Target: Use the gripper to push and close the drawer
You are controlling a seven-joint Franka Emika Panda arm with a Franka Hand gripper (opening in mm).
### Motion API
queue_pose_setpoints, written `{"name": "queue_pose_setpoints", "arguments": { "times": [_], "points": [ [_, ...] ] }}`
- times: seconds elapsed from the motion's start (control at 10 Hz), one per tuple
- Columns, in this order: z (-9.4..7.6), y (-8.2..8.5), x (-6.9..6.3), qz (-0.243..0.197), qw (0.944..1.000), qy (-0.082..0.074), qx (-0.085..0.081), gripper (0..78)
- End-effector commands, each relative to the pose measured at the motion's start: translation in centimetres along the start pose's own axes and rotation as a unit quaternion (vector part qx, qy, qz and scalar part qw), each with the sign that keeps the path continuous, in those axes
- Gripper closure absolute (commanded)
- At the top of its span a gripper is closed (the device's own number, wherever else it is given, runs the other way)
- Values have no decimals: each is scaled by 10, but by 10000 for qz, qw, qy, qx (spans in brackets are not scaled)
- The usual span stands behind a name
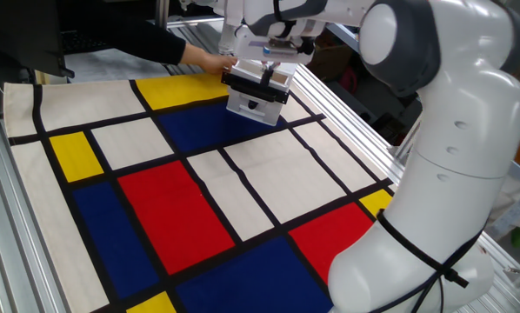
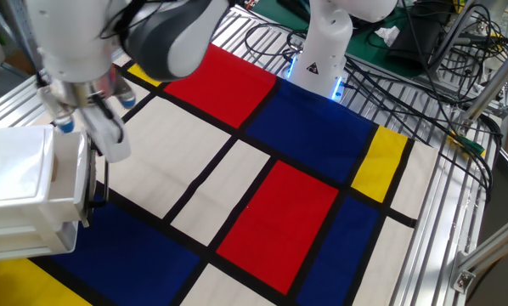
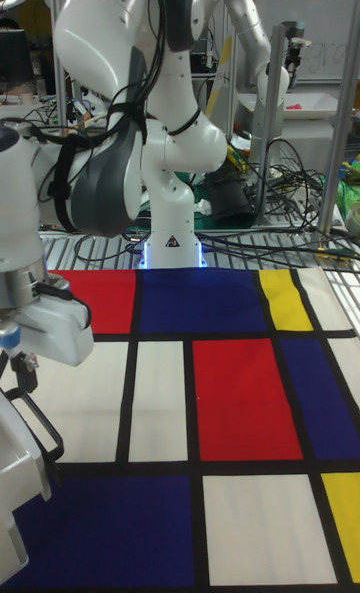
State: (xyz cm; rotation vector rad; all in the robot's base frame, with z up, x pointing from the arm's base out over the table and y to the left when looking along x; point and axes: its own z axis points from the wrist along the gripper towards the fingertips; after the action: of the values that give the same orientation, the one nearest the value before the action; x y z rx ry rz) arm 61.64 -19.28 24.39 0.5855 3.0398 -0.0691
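Contact doesn't look made, so I keep the gripper (image 2: pixel 91 127), fingers apparently narrow and holding nothing, moving across above the open drawer's front edge.

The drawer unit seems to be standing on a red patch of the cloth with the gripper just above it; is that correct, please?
Not quite: the drawer stands at the blue patch beside the yellow one, not on red, as one fixed view shows. The gripper is indeed just above it.
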Motion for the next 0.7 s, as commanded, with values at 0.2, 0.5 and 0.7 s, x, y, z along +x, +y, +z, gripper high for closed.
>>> {"name": "queue_pose_setpoints", "arguments": {
  "times": [0.2, 0.5, 0.7],
  "points": [
    [7, -7, 7, 126, 9999, -81, -7, 776],
    [8, -6, -4, 88, 9999, -70, -6, 776],
    [11, -5, -5, 108, 9999, -105, -10, 776]
  ]
}}
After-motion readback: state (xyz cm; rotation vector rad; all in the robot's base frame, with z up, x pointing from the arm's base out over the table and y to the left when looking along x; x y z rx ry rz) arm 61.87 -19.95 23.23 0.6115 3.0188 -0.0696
